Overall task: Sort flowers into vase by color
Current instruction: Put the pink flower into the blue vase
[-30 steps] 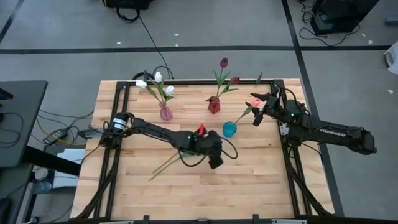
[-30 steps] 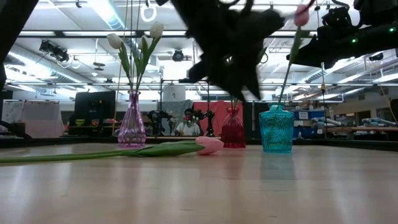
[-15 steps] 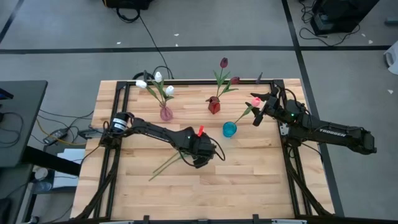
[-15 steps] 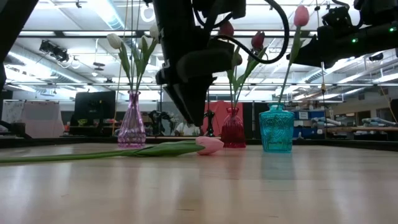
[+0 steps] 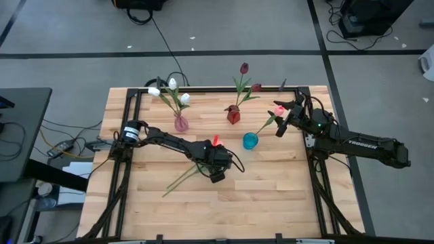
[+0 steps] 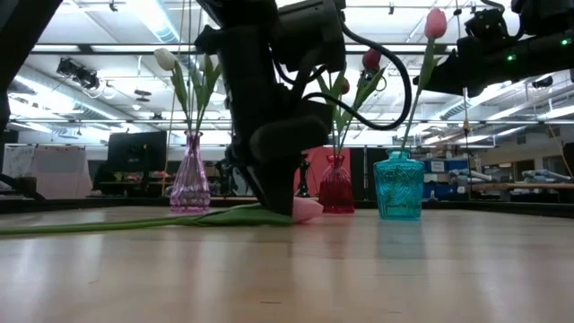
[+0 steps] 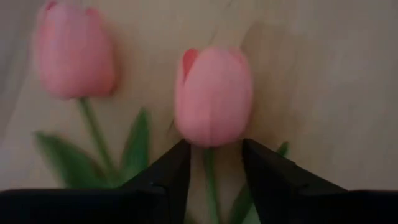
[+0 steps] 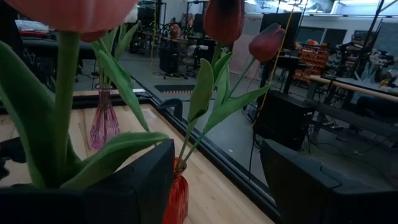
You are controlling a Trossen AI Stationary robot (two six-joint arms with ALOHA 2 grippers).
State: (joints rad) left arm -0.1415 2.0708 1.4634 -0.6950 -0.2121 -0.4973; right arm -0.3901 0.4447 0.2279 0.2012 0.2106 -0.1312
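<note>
Two pink flowers lie flat on the wooden table. Their heads (image 7: pixel 213 93) (image 7: pixel 74 50) show in the left wrist view, their stems (image 5: pixel 180 181) running toward the near left. My left gripper (image 5: pixel 217 174) points steeply down, open, its fingertips (image 7: pixel 180 152) on either side of one stem just below the head (image 6: pixel 305 209). My right gripper (image 5: pixel 280 120) is open at the far right, level, beside the pink flower (image 5: pixel 279 110) standing in the teal vase (image 5: pixel 250 140). My right gripper hovers close by the upper stem (image 8: pixel 62 112) of the pink flower in the teal vase. The gap between its fingers holds nothing, and I cannot tell whether one finger's outer side touches the stem.
A pink glass vase (image 5: pixel 180 123) holds white flowers at the far left. A red vase (image 5: pixel 233 115) with dark red flowers stands at the far middle. A black frame (image 5: pixel 135 102) borders the tabletop. Bare wood lies toward the near edge.
My left gripper has come down and a little toward the table's left, tipping to point more steeply downward. It now stands low over the lying pink flower, just behind its head. The flowers have not moved.
</note>
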